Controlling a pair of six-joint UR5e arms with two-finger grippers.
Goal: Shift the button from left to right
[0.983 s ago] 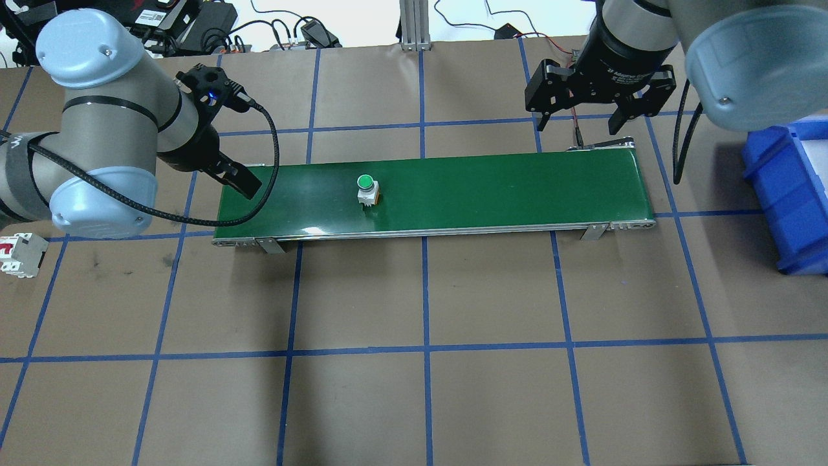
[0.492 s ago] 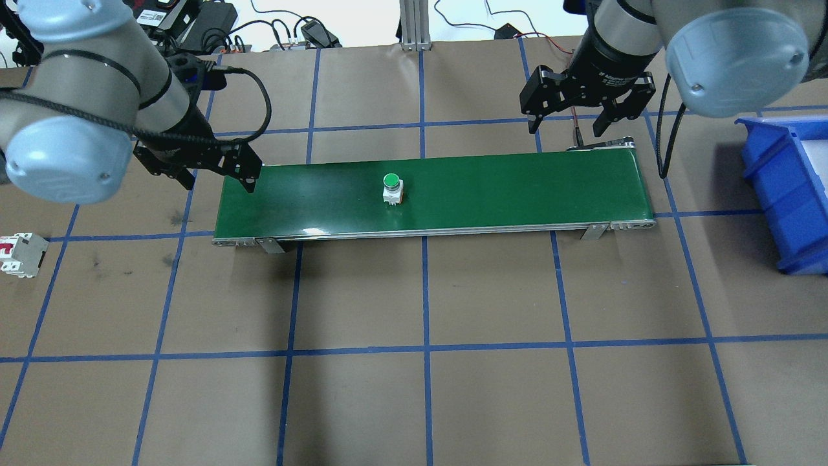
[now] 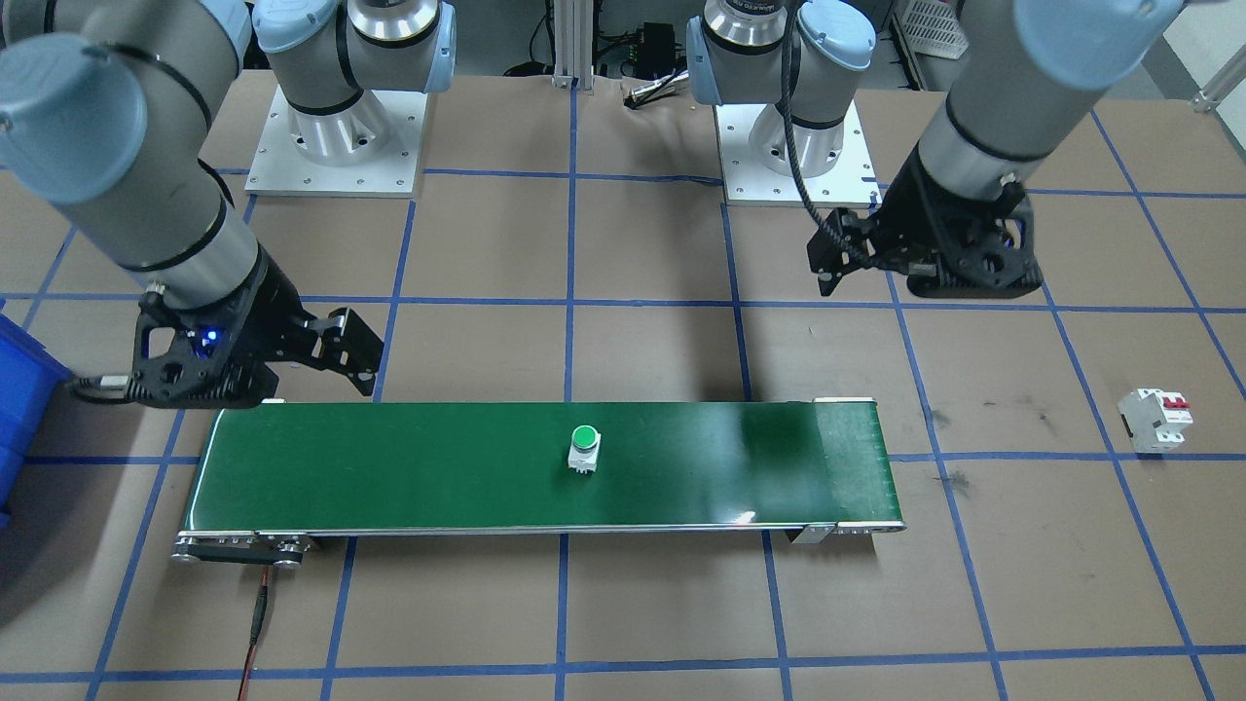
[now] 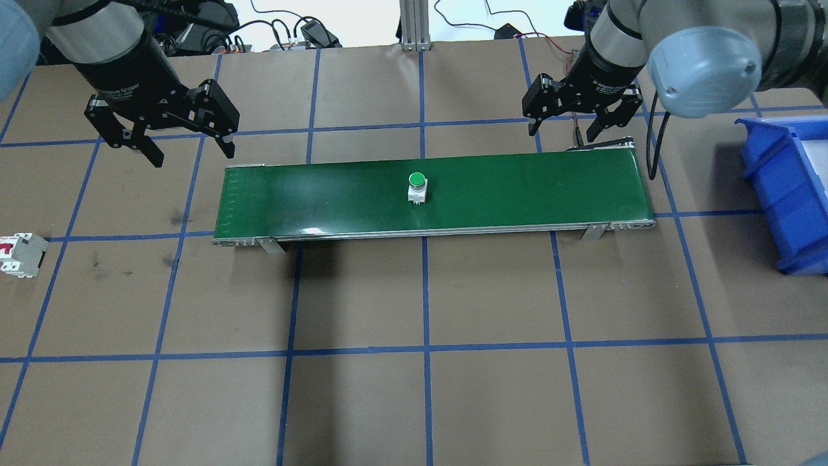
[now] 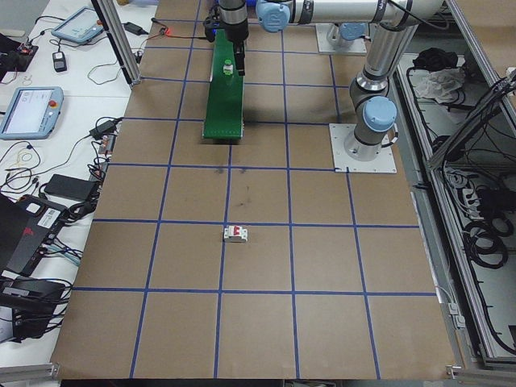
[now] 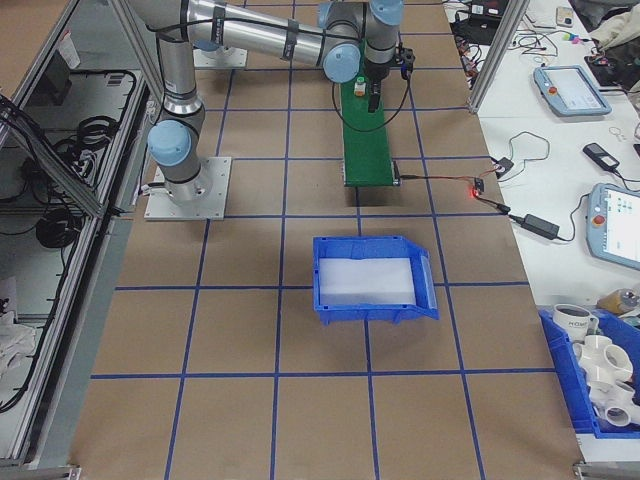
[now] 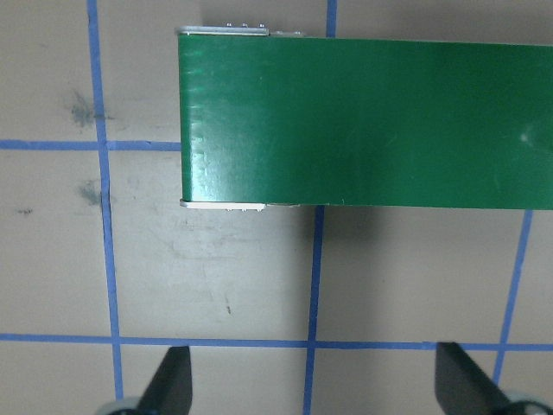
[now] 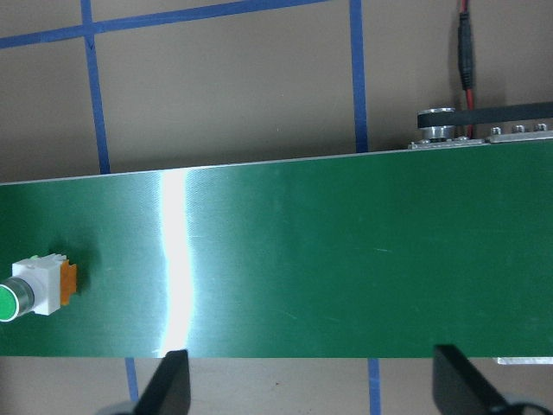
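Note:
The button (image 4: 417, 184), green cap on a white body, stands alone near the middle of the green conveyor belt (image 4: 517, 188); it also shows at the left edge of the right wrist view (image 8: 30, 290). My left gripper (image 4: 192, 150) hangs open and empty beyond the belt's left end, with that end of the belt (image 7: 363, 121) below it in the left wrist view. My right gripper (image 4: 563, 133) is open and empty, hovering behind the belt's right end, well to the right of the button.
A white circuit breaker with red levers (image 4: 19, 254) lies on the table at the far left. A blue bin (image 4: 786, 188) sits off the belt's right end. Cables and a red wire (image 4: 576, 123) run by the belt's far right corner.
The button has travelled rightward along the belt. My left gripper has pulled back from the belt's left end, toward the far left. The right gripper has shifted only slightly.

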